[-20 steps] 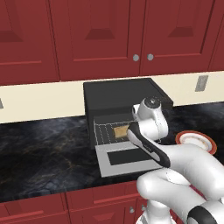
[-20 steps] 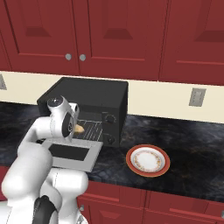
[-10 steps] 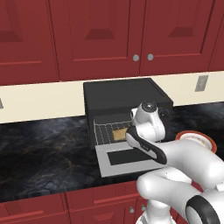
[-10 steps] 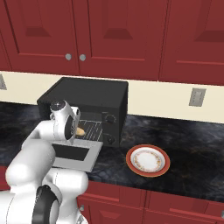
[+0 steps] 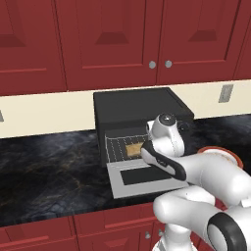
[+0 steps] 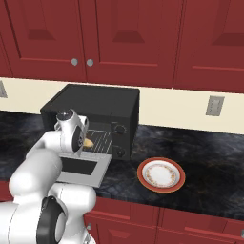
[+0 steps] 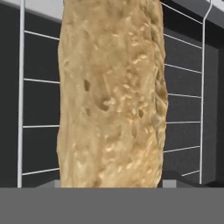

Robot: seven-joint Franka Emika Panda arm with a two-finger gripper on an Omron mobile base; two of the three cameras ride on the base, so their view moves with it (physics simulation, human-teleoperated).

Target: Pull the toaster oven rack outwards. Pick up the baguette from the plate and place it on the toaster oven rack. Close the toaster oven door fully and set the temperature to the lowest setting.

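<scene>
Hand view: baguette (image 7: pixel 111 94) close-up over toaster oven rack (image 7: pixel 183 87), gripper pinching it at the sides. Left base view: toaster oven door (image 5: pixel 142 176) down. Right base view: plate (image 6: pixel 161 175) bare, beside toaster oven (image 6: pixel 102 107)

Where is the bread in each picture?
Left base view: the bread sits mid-picture on the wire rack, left of the arm.
Right base view: a small tan bit shows beside the arm.
Hand view: it runs top to bottom.
Shared landmark: the wire rack.

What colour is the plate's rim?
Orange-red, around a white centre on the plate; clearest in the right base view.
</scene>
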